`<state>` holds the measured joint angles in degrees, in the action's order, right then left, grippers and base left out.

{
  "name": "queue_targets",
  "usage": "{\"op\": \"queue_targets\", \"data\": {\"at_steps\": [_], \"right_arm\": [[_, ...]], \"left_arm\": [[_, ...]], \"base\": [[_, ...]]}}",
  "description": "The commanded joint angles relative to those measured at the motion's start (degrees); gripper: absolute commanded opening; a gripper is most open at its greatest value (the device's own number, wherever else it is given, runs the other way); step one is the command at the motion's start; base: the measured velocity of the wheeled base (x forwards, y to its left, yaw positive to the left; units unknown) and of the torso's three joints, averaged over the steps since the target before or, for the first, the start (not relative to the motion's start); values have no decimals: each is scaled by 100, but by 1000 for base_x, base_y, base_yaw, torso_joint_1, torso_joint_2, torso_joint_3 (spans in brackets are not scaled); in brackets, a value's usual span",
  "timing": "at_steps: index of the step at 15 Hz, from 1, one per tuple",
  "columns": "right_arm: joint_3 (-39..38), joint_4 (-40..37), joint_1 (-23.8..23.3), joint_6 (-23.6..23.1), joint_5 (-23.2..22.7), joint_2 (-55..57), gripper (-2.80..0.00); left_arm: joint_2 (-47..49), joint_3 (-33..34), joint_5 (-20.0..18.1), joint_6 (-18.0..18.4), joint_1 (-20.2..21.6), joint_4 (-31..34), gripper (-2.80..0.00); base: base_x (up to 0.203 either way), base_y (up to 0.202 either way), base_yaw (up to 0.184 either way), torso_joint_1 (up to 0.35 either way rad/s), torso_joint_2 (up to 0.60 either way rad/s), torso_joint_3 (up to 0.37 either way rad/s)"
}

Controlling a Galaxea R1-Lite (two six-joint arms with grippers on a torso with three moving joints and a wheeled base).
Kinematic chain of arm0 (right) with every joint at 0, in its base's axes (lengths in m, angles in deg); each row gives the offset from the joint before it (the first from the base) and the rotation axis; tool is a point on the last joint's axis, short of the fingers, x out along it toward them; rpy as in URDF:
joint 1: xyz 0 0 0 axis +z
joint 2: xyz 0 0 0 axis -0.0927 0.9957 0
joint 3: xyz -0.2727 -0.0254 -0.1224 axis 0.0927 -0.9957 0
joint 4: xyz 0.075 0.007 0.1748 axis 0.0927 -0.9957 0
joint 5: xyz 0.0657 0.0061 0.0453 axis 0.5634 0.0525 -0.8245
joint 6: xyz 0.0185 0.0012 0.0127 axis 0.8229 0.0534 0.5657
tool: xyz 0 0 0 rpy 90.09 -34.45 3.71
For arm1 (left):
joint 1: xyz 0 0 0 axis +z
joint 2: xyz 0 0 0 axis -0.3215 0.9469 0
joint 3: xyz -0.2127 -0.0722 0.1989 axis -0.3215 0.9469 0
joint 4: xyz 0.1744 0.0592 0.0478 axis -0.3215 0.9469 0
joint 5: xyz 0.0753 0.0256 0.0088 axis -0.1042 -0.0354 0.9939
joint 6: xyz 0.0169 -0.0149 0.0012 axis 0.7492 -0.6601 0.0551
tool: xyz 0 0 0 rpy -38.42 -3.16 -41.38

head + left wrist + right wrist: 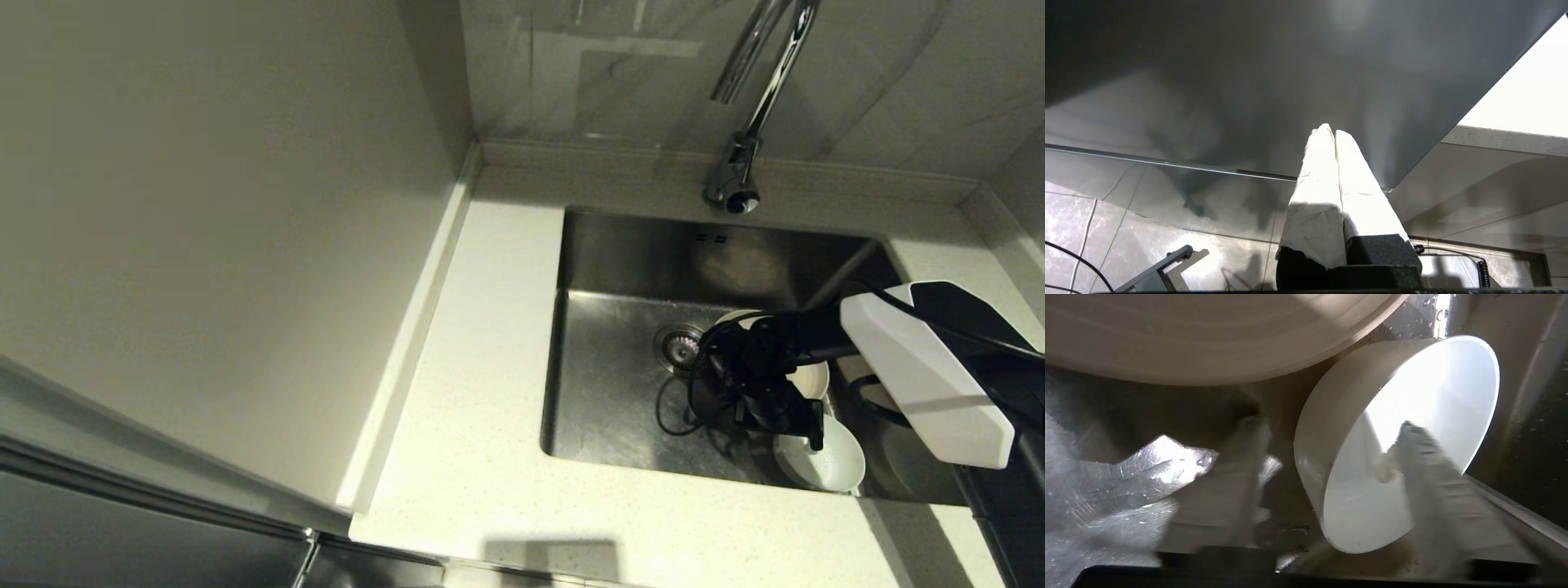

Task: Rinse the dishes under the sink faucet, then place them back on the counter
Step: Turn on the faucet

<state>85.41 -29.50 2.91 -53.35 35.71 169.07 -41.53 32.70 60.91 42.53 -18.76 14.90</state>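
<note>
Two dishes in sink (620, 392), near its right front corner: bowl (824, 461) tipped on side, plate (808, 377) just behind it. Right claw (1327, 457) spread, straddling bowl wall (1327, 416), one finger (1425, 465) inside, other outside; contact probably not yet made. Left claw (1334, 134) pressed together, parked above table height. Tap (755, 98) at sink's back edge.

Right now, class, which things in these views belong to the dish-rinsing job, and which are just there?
Part of the job:
- bowl, tipped in the sink, right gripper open astride its wall
- plate, beside the bowl
- sink
- faucet, no water seen running
- counter

Just there:
- left gripper, shut, parked off the counter
- wall panel
- floor tiles
</note>
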Motion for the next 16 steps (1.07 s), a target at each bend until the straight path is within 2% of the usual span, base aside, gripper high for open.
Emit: {"op": "queue_targets", "data": {"at_steps": [1,11,14,16], "right_arm": [[0,-22,-39,21,23,14,-280],[-269,-88,-156,159,76,-687,-280],[-576,-108,96,162,98,-1301,-280],[-904,-108,492,46,83,-1775,-280]], "left_arm": [[-18,0,4,-4,0,-2,-280],[-18,0,4,-4,0,-2,-280],[-18,0,4,-4,0,-2,-280],[-18,0,4,-4,0,-2,-280]], "base": [[0,0,0,0,0,0],[0,0,0,0,0,0],[0,0,0,0,0,0],[0,0,0,0,0,0]]}}
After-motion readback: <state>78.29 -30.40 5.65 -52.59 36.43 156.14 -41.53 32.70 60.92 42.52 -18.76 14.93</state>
